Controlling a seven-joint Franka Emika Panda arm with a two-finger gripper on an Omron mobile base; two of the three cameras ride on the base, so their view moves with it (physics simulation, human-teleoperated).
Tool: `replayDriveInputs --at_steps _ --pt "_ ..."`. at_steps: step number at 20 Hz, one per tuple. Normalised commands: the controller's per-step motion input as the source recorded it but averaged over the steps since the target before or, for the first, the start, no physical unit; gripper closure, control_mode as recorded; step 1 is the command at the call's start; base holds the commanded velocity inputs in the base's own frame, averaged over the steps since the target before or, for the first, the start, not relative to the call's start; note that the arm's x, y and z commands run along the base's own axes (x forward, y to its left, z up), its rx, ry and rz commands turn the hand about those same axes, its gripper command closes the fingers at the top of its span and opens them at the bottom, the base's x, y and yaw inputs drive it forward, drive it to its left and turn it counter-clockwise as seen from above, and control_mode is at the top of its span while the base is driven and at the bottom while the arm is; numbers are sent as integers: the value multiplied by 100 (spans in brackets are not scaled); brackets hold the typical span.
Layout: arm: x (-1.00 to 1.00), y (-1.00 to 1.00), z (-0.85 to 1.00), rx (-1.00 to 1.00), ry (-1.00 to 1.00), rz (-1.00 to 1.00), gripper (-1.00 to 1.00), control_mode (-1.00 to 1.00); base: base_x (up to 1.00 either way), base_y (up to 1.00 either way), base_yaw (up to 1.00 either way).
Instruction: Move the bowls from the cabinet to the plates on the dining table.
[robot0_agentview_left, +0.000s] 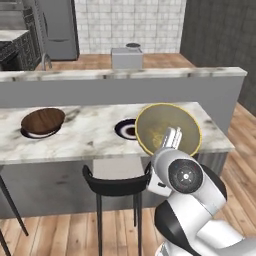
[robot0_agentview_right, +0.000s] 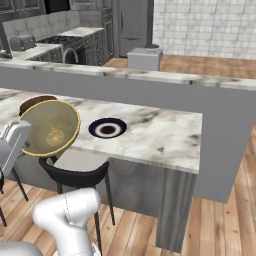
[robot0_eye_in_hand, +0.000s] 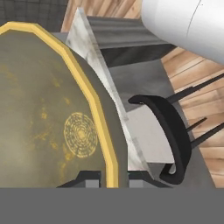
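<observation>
My gripper (robot0_agentview_left: 171, 138) is shut on the rim of the tan bowl (robot0_agentview_left: 167, 129), holding it tilted on edge above the right part of the dining table (robot0_agentview_left: 90, 145). The bowl's hollow faces both base cameras (robot0_agentview_right: 50, 127) and takes up the left of the hand view (robot0_eye_in_hand: 43, 122), with the gripper (robot0_eye_in_hand: 113, 180) at its yellow rim. Just left of it a navy-rimmed plate (robot0_agentview_left: 125, 129) lies bare on the marble (robot0_agentview_right: 107, 129). At the table's left the dark brown bowl (robot0_agentview_left: 43, 120) sits on another plate (robot0_agentview_left: 29, 134). The cabinet is out of view.
A black stool (robot0_agentview_left: 117, 185) stands under the table's front edge, in front of the bare plate. A raised grey ledge (robot0_agentview_left: 125, 75) runs along the back of the table. Wooden floor lies to the right (robot0_agentview_right: 225, 220).
</observation>
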Motion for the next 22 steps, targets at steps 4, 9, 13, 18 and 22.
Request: replayDriveInputs --at_steps 4,9,13,18,22 --pt "0 0 0 0 0 0 100 100 23 1 -11" --pt "0 0 0 0 0 0 100 100 21 3 -10" --pt "0 0 0 0 0 0 100 100 12 13 -9" --pt "0 0 0 0 0 0 100 100 2 12 -6" --pt "0 0 0 0 0 0 100 100 4 13 -3"
